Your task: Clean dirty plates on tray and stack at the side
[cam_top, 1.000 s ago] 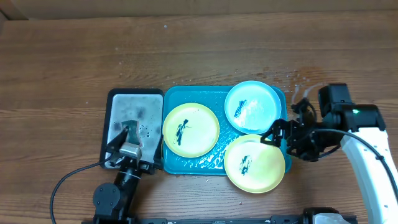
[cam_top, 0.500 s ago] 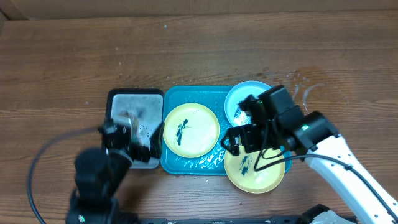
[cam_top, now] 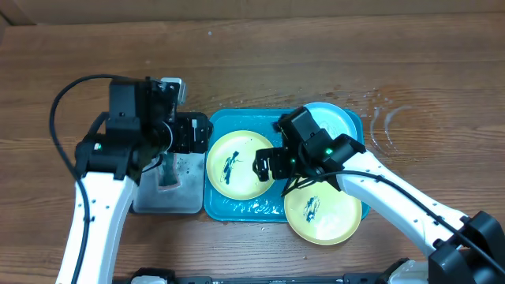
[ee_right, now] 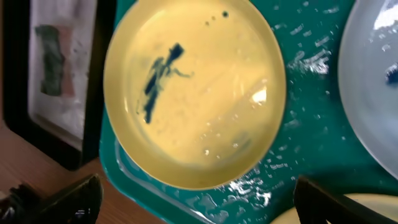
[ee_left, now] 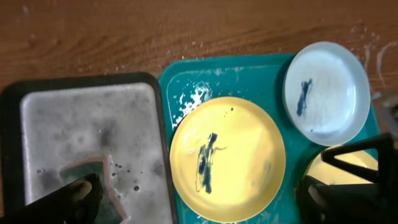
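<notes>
The teal tray [cam_top: 237, 209] holds a yellow-green plate [cam_top: 237, 164] with a dark smear at its left and a light blue smeared plate [cam_top: 335, 122] at its back right. A second yellow-green plate [cam_top: 323, 211] overhangs the tray's front right corner. My right gripper [cam_top: 268, 164] is open and empty above the left plate's right rim; the plate fills the right wrist view [ee_right: 193, 93] between the fingers [ee_right: 196, 190]. My left gripper [cam_top: 189, 134] is open and empty, hovering over the border of the two trays. The left wrist view shows its fingers [ee_left: 199, 190], the yellow plate [ee_left: 227, 158] and the blue plate [ee_left: 326, 93].
A black-rimmed grey tray [cam_top: 158, 201] sits left of the teal tray, wet and speckled, with a sponge [cam_top: 167, 170] in it. The sponge also shows in the left wrist view [ee_left: 93, 177]. Water drops lie on the wooden table [cam_top: 387, 110] at the right.
The left arm has risen from the front edge to the back left, over the grey tray. The right arm has swung left from the table's right side to above the left yellow plate.
</notes>
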Tool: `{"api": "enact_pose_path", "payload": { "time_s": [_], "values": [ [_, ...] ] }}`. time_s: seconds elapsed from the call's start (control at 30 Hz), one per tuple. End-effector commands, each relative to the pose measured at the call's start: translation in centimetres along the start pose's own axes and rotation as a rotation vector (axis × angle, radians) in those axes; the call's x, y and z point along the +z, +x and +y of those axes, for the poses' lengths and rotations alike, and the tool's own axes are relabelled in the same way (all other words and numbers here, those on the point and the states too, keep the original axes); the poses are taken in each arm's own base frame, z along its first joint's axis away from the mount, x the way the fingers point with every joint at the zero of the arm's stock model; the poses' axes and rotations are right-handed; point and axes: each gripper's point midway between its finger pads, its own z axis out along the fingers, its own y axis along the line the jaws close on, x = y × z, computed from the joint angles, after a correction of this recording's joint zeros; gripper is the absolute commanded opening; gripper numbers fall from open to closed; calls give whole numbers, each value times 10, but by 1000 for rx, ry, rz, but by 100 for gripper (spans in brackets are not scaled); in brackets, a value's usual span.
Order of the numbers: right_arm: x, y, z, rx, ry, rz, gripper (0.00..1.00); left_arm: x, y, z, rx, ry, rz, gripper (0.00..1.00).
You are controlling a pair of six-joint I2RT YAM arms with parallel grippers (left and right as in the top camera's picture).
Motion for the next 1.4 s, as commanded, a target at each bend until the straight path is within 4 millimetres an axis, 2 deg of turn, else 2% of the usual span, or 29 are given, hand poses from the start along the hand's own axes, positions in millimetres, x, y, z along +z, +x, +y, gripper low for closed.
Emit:
{"api": "enact_pose_path", "payload": {
  "time_s": [0.0,0.13,0.37,0.5,0.6,0.63,0.7,0.8,1.0,1.13,1.23,1.37],
  "values": [
    [-3,-13,10,39,-28,-47,99,7,-4,0,-13,15,21,100],
    [2,-20,-6,132,53,-89,89,18,1,3,-30,12,63,100],
    [52,-8,-25,174,99,6,76,20,2,4,-34,11,72,100],
    [67,-6,-29,187,101,24,72,20,2,5,-33,3,69,100],
    [67,-9,-32,224,118,6,70,20,1,7,-33,-4,69,100],
    [67,-10,-33,243,121,1,60,20,1,7,-33,-4,68,100],
    [67,-10,-34,248,126,0,48,21,1,7,-32,-4,67,100],
    [68,-8,-40,265,152,-8,33,20,1,7,-32,-4,68,100],
    [72,4,-55,321,201,-3,30,20,1,7,-32,-4,68,100],
    [73,8,-61,324,218,2,11,20,1,6,-32,-3,68,100],
    [73,10,-61,325,221,7,4,20,1,6,-33,-3,68,100],
    [73,13,-63,327,231,19,4,21,1,7,-32,-4,67,100]
  ]
}}
